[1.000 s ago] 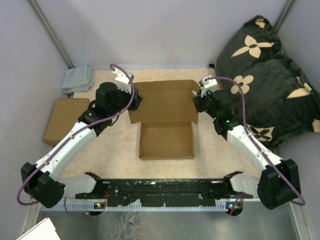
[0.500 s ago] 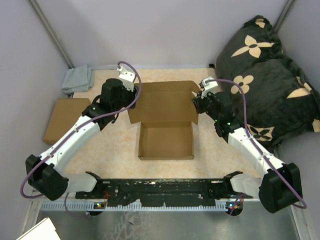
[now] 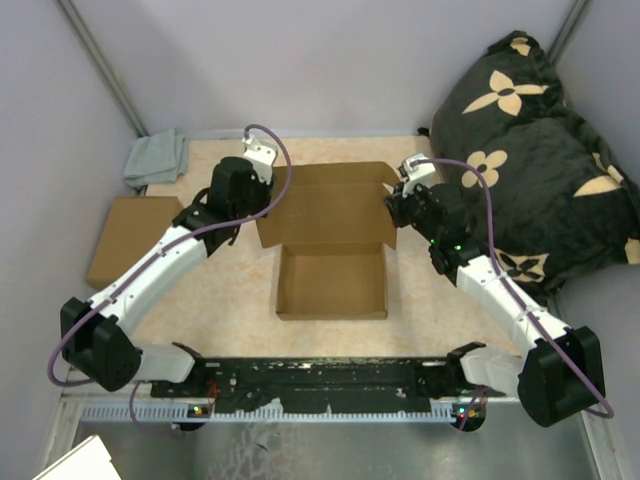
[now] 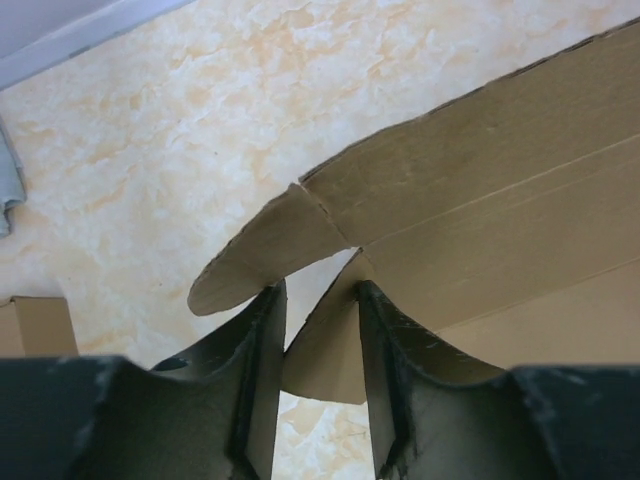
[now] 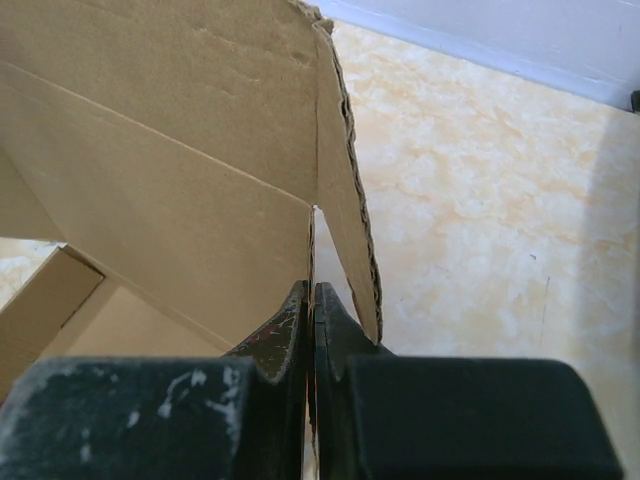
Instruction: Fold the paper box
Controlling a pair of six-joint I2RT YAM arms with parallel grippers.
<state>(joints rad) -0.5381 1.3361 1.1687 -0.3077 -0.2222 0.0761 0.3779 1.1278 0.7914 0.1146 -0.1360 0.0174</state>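
Note:
The paper box (image 3: 330,285) lies mid-table as a brown cardboard tray, its lid (image 3: 325,205) raised at the back. My left gripper (image 3: 262,205) is at the lid's left rear corner. In the left wrist view it (image 4: 320,295) stands open, with a small side flap (image 4: 325,345) slanting through the gap and a rounded ear flap (image 4: 255,260) just above the left finger. My right gripper (image 3: 392,205) is at the lid's right corner. In the right wrist view it (image 5: 313,290) is shut on the lid's thin right edge (image 5: 312,240), beside a folded-out side flap (image 5: 350,220).
A flat cardboard piece (image 3: 120,240) lies at the left and a grey cloth (image 3: 155,158) sits in the back left corner. A black flowered cushion (image 3: 530,150) fills the right side. A black rail (image 3: 330,380) runs along the near edge. Walls close in behind.
My left arm has swung right and towards the back, bringing its wrist nearer the lid's left corner, and its jaws have narrowed a little. The right arm and the box have stayed put.

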